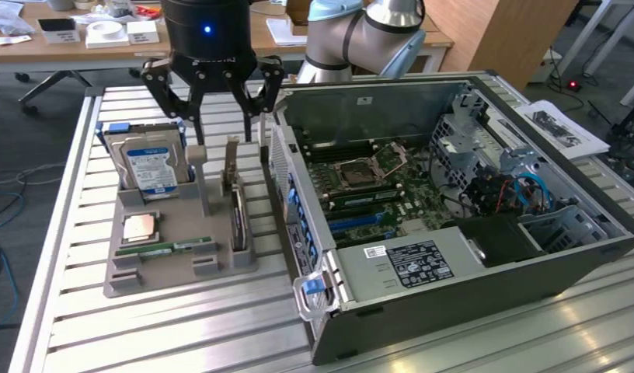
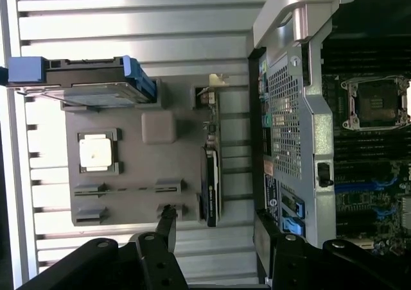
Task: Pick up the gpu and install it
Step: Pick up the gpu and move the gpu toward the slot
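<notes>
The gpu (image 1: 237,211) is a thin dark card standing on edge in a slot of the grey holder (image 1: 172,273), its metal bracket end (image 1: 232,159) pointing up toward the gripper. My gripper (image 1: 221,124) hangs open above the far end of the holder, just above the bracket, with nothing between its fingers. In the wrist view the gpu (image 2: 210,181) lies along the holder's (image 2: 128,168) edge nearest the computer case (image 2: 302,110). There the gripper (image 2: 218,238) straddles the gpu's line, and two dark fingertips show.
A blue-labelled hard drive (image 1: 146,165) stands in the holder beside the gripper. A processor chip (image 1: 141,227) and a green memory stick (image 1: 177,247) lie in it too. The open computer case (image 1: 566,225) with its motherboard (image 1: 364,186) sits close on the exterior view's right, on a slatted metal table (image 1: 141,334).
</notes>
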`<state>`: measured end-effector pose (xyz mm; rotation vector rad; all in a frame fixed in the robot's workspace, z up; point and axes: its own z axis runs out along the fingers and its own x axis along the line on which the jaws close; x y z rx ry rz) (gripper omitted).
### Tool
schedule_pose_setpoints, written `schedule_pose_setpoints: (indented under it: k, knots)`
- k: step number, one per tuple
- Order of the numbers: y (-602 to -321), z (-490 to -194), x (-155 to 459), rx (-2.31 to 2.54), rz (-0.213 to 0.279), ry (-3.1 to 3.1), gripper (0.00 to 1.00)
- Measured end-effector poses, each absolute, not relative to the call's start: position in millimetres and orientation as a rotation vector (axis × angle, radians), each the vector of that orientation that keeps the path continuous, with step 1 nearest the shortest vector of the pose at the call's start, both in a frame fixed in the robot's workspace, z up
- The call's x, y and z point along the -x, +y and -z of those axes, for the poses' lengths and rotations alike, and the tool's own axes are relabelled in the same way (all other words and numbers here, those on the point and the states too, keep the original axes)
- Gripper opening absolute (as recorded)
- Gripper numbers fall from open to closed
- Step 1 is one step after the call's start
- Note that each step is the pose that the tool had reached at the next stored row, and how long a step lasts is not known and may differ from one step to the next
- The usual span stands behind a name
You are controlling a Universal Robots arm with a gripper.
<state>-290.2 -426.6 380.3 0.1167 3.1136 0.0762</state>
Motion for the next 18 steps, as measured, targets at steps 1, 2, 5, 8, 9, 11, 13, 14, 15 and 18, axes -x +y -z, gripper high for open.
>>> schedule_pose_setpoints:
  k: [1,2,5,8,9,11,13,14,15,18]
  knots:
    - [-427,-379,290,-0.117,-0.076,3.114,0.6]
    - [-427,-378,290,-0.117,-0.076,3.114,0.6]
    - [-427,-374,290,-0.117,-0.076,3.114,0.6]
    - [-427,-370,290,-0.117,-0.076,3.114,0.6]
    - [-427,-369,290,-0.117,-0.076,3.114,0.6]
    - [-427,-367,290,-0.117,-0.076,3.114,0.6]
    - [-427,-365,290,-0.117,-0.076,3.114,0.6]
    - [-427,-363,290,-0.117,-0.076,3.114,0.6]
    - [-427,-362,290,-0.117,-0.076,3.114,0.6]
    - [-427,-359,290,-0.117,-0.076,3.114,0.6]
